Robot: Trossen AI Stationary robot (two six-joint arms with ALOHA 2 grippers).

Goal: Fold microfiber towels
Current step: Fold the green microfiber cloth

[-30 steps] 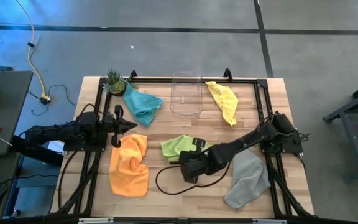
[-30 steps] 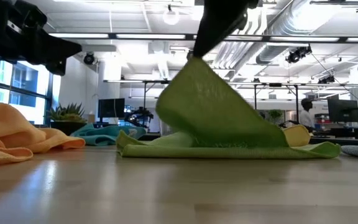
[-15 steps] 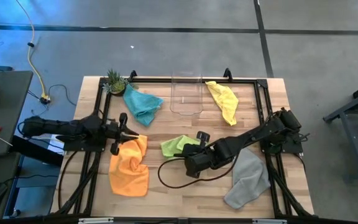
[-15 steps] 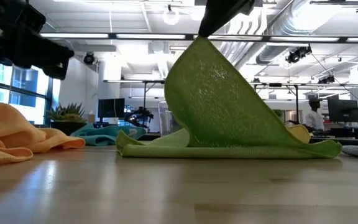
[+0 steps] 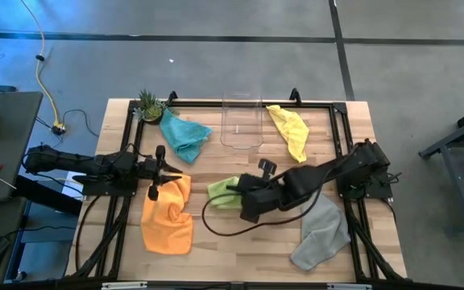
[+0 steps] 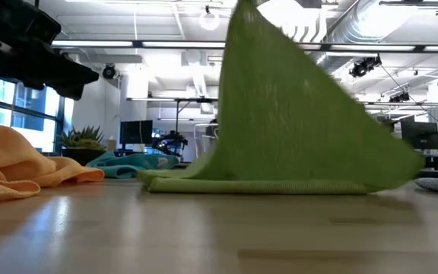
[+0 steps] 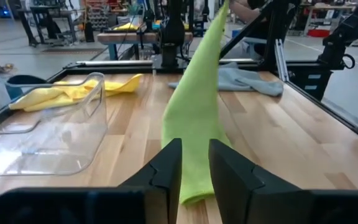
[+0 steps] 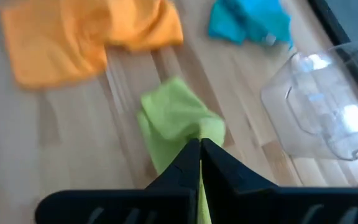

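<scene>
The lime green towel (image 6: pixel 295 114) stands drawn up into a tall peak at the table's middle, and my right gripper (image 8: pixel 199 149) is shut on its top. Its lower edge (image 6: pixel 265 185) lies on the wood. From above, the right gripper (image 5: pixel 244 199) hides most of this towel (image 5: pixel 220 189). My left gripper (image 7: pixel 195 168) hovers open near the table's left edge, above the orange towel (image 5: pixel 167 213), its fingers pointing level at the green towel and touching nothing. The teal towel (image 5: pixel 184 135), yellow towel (image 5: pixel 290 130) and grey towel (image 5: pixel 322 229) lie crumpled and loose. My right gripper pinches the green towel's raised tip (image 8: pixel 197 138) between its two shut fingers, which slant down from the table's right. One layer or several, I cannot tell. The cloth hangs below the fingers and spreads out, with its bottom edge (image 6: pixel 204 183) on the table.
A clear plastic bin (image 5: pixel 242 122) stands at the far middle, between the teal and yellow towels. A small plant (image 5: pixel 150 105) sits at the far left corner. A black frame (image 5: pixel 341 145) runs round the tabletop. Bare wood lies along the near edge (image 5: pixel 240 258).
My right gripper has risen, drawing the green towel's tip up into a taller peak while the towel's lower edge has stayed on the table. My left gripper has come down a little and has opened.
</scene>
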